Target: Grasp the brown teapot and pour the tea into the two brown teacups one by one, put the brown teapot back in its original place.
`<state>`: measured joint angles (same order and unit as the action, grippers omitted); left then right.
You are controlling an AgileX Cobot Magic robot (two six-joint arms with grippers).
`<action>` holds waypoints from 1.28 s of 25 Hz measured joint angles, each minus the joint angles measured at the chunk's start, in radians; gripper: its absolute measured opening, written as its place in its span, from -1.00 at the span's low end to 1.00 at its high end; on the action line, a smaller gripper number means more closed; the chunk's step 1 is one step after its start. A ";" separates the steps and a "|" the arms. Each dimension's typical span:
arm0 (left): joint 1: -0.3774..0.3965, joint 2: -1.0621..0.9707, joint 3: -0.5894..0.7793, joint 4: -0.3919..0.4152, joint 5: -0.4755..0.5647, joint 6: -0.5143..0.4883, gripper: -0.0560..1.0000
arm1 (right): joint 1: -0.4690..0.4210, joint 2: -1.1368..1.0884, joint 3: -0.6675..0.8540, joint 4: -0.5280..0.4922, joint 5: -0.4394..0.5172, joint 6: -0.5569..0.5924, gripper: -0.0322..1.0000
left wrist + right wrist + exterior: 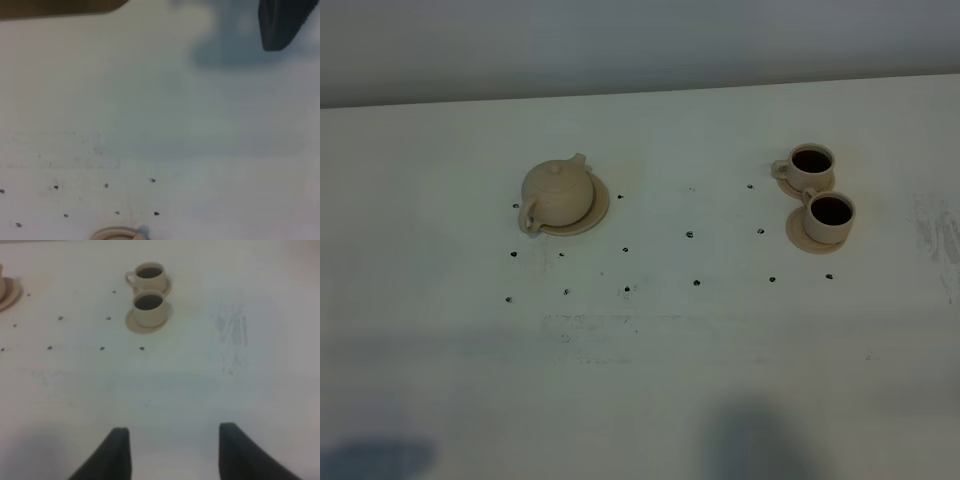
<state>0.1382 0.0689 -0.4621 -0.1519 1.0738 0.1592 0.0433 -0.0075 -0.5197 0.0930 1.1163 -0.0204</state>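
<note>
The brown teapot (557, 193) stands upright on its wide tan saucer (596, 213), left of centre. The two brown teacups stand at the right on small saucers: the far cup (810, 165) and the near cup (830, 215). Both hold dark tea. In the right wrist view the far cup (149, 274) and near cup (149, 307) lie well ahead of my right gripper (174, 432), which is open and empty. In the left wrist view only one dark finger (282, 25) shows, far to one side and holding nothing. Neither gripper shows in the exterior view.
Small dark dots (690, 234) mark the white table between the teapot and the cups. A scuffed patch (935, 235) lies right of the cups. A tan curved edge (117, 234) shows at the border of the left wrist view. The wide saucer's edge (9, 294) shows in the right wrist view.
</note>
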 joint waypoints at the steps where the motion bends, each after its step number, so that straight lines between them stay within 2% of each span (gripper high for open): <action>1: 0.000 0.000 0.000 0.000 0.000 0.000 -0.13 | 0.000 0.000 0.000 0.000 0.000 0.000 -0.17; 8: -0.005 -0.009 0.000 0.006 0.000 0.000 -0.13 | 0.000 0.000 0.000 0.000 0.000 0.000 -0.17; 19: -0.089 -0.070 0.006 0.080 -0.002 -0.079 -0.13 | 0.000 0.000 0.000 0.000 0.000 0.000 -0.17; 32: -0.090 -0.068 0.006 0.082 -0.003 -0.083 -0.13 | 0.000 0.000 0.000 0.000 0.000 0.000 -0.17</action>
<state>0.0486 0.0005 -0.4560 -0.0702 1.0705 0.0765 0.0433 -0.0075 -0.5197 0.0930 1.1163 -0.0204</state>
